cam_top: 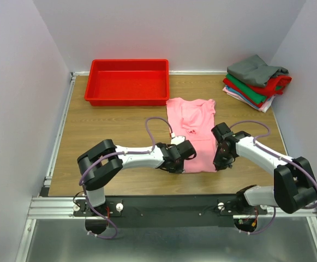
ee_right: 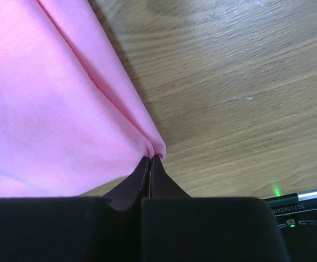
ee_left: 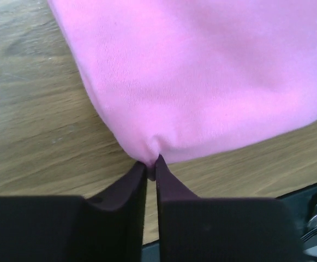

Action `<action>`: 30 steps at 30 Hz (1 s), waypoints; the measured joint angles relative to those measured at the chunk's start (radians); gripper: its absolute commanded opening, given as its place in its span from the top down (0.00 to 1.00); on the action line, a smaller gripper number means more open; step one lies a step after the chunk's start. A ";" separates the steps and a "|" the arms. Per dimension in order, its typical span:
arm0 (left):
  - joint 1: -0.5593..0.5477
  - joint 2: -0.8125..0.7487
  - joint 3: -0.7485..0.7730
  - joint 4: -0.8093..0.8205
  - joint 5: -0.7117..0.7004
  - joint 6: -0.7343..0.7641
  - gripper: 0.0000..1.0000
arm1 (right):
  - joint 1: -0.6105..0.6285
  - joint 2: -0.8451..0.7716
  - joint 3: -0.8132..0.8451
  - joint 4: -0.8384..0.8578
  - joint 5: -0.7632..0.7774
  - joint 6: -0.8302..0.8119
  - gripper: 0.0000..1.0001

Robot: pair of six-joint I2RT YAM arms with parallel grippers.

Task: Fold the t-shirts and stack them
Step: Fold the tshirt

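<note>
At near edge, grippers seemingly pinch pink t-shirt.

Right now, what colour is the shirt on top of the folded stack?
The top shirt is grey, and it shows best in the top external view.

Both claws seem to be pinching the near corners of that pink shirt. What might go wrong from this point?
1. The left gripper pinches only the very tip of one corner of the pink t-shirt, so the cloth may slip out when lifted.
2. The right gripper grips a thin folded edge. It may hold just one layer, leaving the fold crooked.
3. The cloth is bunched near the shirt's middle, so creases may get folded in.
</note>
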 measured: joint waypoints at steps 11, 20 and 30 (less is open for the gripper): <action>-0.005 -0.055 -0.021 -0.019 -0.006 0.005 1.00 | 0.000 -0.074 0.072 -0.063 -0.017 -0.027 0.99; -0.042 -0.227 0.042 -0.079 -0.007 0.004 1.00 | 0.000 -0.155 0.246 -0.193 -0.032 -0.053 0.99; -0.118 -0.291 0.065 -0.181 0.005 -0.029 1.00 | 0.000 -0.255 0.361 -0.387 -0.050 -0.064 0.99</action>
